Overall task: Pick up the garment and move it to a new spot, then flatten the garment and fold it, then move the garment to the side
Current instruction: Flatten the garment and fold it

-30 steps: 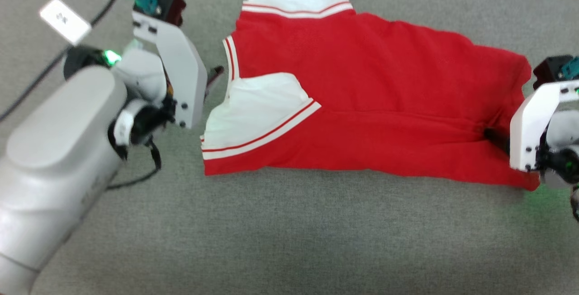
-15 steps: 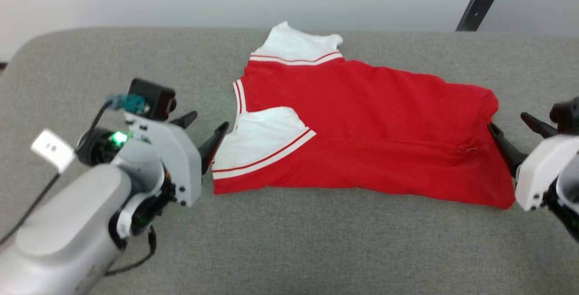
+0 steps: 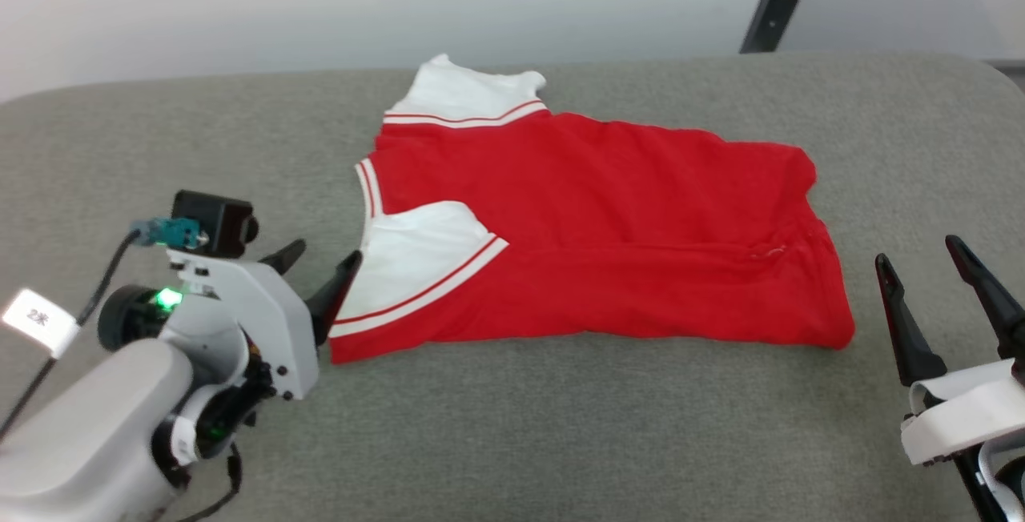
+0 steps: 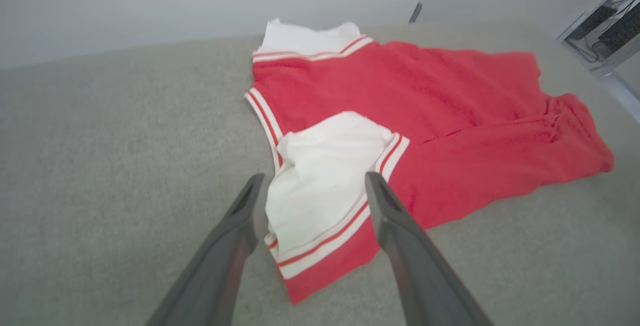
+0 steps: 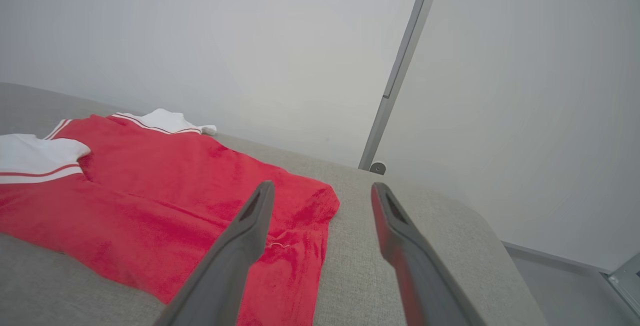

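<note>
A white tag (image 3: 40,319), left of the left claw (image 3: 327,251), reads "2"; its second character is blurred.

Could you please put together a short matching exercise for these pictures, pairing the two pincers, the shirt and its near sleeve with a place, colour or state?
Things:
1. left pincer
2. right pincer
3. shirt
4. near sleeve

Descriptions:
A. white, with red stripes along its edge
B. open, apart from the shirt, past its red hem end
C. mostly red, lying on the grey cushion
D. open, at the shirt's collar end

Pairs: 1-D, 2-B, 3-C, 4-A
</note>
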Robot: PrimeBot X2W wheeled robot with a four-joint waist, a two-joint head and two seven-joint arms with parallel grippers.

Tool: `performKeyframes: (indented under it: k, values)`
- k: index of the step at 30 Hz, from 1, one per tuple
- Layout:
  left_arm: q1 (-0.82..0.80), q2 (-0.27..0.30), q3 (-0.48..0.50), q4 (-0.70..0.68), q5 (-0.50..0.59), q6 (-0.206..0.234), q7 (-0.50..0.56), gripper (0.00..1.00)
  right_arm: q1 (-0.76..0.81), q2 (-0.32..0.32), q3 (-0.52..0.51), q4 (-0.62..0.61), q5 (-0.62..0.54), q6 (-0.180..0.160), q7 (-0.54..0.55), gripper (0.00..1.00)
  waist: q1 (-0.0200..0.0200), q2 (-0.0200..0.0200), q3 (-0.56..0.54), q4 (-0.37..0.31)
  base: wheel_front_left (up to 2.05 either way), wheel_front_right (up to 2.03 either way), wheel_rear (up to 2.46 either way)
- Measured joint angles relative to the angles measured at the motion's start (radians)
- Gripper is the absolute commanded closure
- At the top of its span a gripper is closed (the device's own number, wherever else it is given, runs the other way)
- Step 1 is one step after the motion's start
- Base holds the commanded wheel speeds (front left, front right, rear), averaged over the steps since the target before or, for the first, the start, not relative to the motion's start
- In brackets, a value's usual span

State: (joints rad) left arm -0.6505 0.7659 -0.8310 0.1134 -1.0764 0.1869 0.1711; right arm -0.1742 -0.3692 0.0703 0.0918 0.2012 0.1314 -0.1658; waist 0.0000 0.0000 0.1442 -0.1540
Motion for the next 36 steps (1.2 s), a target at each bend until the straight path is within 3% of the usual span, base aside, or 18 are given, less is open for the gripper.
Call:
performKeyframes:
  k: [9,10,15,21,24,25,27,29,33,36]
  values:
    - [-0.043,0.038,-0.008,0.090,-0.098,0.021,0.232,0.00,0.046,0.090,-0.040,-0.091,-0.036,0.000,0.032,0.00,0.0000,0.0000,0.063,-0.062,0.00,0.00,0.00]
    - [-0.052,0.041,-0.014,0.098,-0.105,0.024,0.270,0.05,0.046,0.094,-0.041,-0.092,-0.036,0.000,0.034,0.00,0.0000,0.0000,0.071,-0.069,0.00,0.00,0.00]
    - [-0.081,0.038,-0.035,0.130,-0.156,0.060,0.418,0.05,0.045,0.108,-0.041,-0.092,-0.034,0.000,0.043,0.00,0.0000,0.0000,0.102,-0.101,0.00,0.00,0.00]
    - [-0.119,0.016,-0.056,0.171,-0.184,0.095,0.536,0.13,0.042,0.116,-0.036,-0.091,-0.012,0.000,0.077,0.00,0.0000,0.0000,0.136,-0.121,0.00,0.00,0.00]
    - [-0.141,-0.014,-0.044,0.209,-0.208,0.101,0.554,0.26,0.028,0.114,-0.031,-0.085,0.010,0.000,0.097,0.00,0.0000,0.0000,0.152,-0.122,0.00,0.00,0.00]
    - [-0.151,-0.020,-0.045,0.222,-0.209,0.102,0.564,0.35,0.020,0.112,-0.030,-0.084,0.012,0.000,0.097,0.00,0.0000,0.0000,0.158,-0.122,0.00,0.00,0.00]
    - [-0.170,-0.034,-0.047,0.249,-0.210,0.099,0.579,0.60,0.004,0.108,-0.022,-0.080,0.026,0.000,0.108,0.00,0.0000,0.0000,0.168,-0.122,0.00,0.00,0.00]
    - [-0.187,-0.047,-0.047,0.274,-0.223,0.099,0.605,1.00,-0.008,0.107,-0.013,-0.074,0.039,0.000,0.124,0.00,0.0000,0.0000,0.179,-0.121,0.00,0.00,0.00]
    - [-0.224,-0.066,-0.064,0.302,-0.223,0.094,0.652,1.00,-0.038,0.087,0.004,-0.053,0.078,0.000,0.205,0.00,0.0000,0.0000,0.194,-0.115,0.00,0.00,0.00]
    - [-0.238,-0.077,-0.067,0.310,-0.217,0.080,0.653,1.00,-0.056,0.070,0.015,-0.045,0.116,0.000,0.324,0.00,0.0000,0.0000,0.201,-0.106,0.00,0.00,0.00]
